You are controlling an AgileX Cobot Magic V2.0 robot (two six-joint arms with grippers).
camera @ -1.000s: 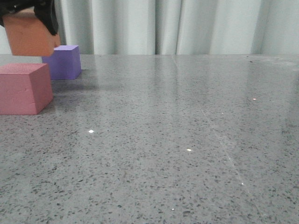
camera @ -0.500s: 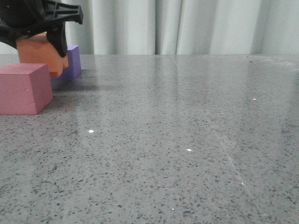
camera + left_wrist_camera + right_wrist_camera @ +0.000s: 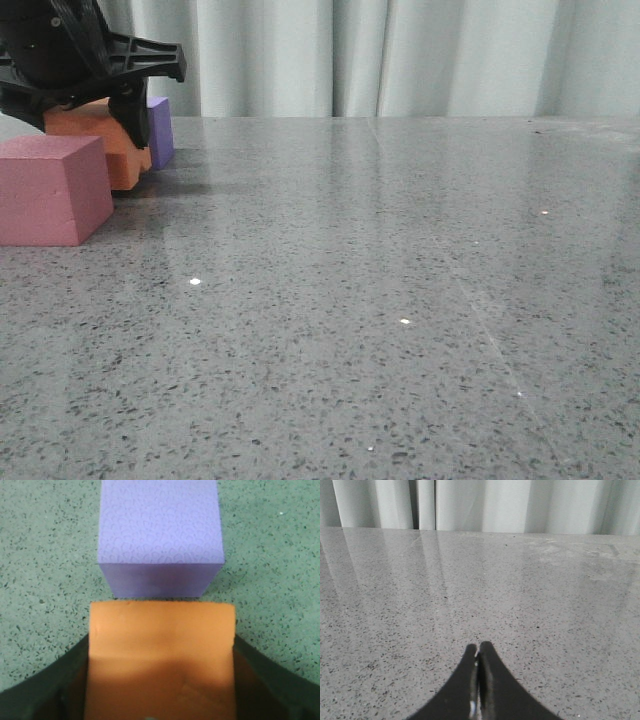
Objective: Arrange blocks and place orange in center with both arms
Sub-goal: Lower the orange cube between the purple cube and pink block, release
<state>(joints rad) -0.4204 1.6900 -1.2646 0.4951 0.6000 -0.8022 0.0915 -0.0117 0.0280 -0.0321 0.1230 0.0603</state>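
gripping the orange cube between its two dark fingers, the left gripper hung low at the far left of the grey speckled table. in the front view the cube sat at or just above the tabletop; whether it touched could not be told. it stood between the pink cube, nearer the camera, and the purple cube, farther back toward the curtain. the pink cube hid the orange one's lower left corner, and the orange one with the gripper covered most of the purple one, so only a narrow strip of purple showed on the right.

in the left wrist view the orange cube filled the space between the fingers, which pressed against its two sides. the purple cube lay just beyond it, squarely in line, its pebbled top face plain to see; whether the two touched could not be told.

in the right wrist view the right gripper had its fingertips pressed together with nothing between them, above bare table with the curtain behind. that gripper did not show in the front view.
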